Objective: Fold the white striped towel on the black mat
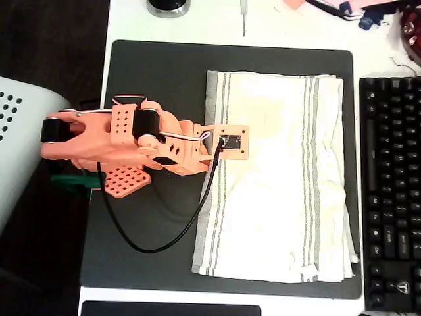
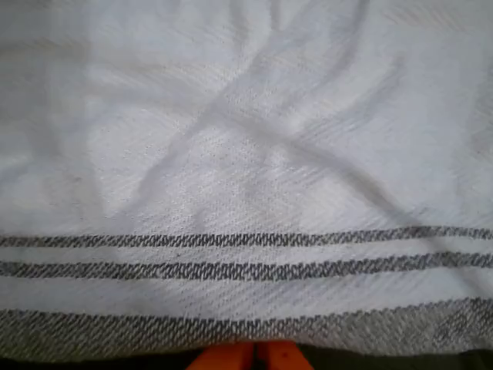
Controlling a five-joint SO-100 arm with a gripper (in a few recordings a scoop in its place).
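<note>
The white striped towel (image 1: 276, 178) lies spread flat on the black mat (image 1: 158, 72), its grey stripe groups running along its left and right edges in the overhead view. My orange arm (image 1: 131, 141) reaches in from the left, and its wrist plate (image 1: 230, 141) hangs over the towel's left edge, hiding the fingers below. In the wrist view the towel (image 2: 246, 154) lies close beneath, wrinkled, with its striped hem near the bottom. My gripper (image 2: 254, 357) shows as two orange tips pressed together just past that hem, nothing visible between them.
A black keyboard (image 1: 391, 191) lies right of the mat. A black cable (image 1: 158, 243) loops from the arm across the mat's left half. A grey perforated object (image 1: 20, 145) stands at the far left. A round dark object (image 1: 168, 6) sits at the top edge.
</note>
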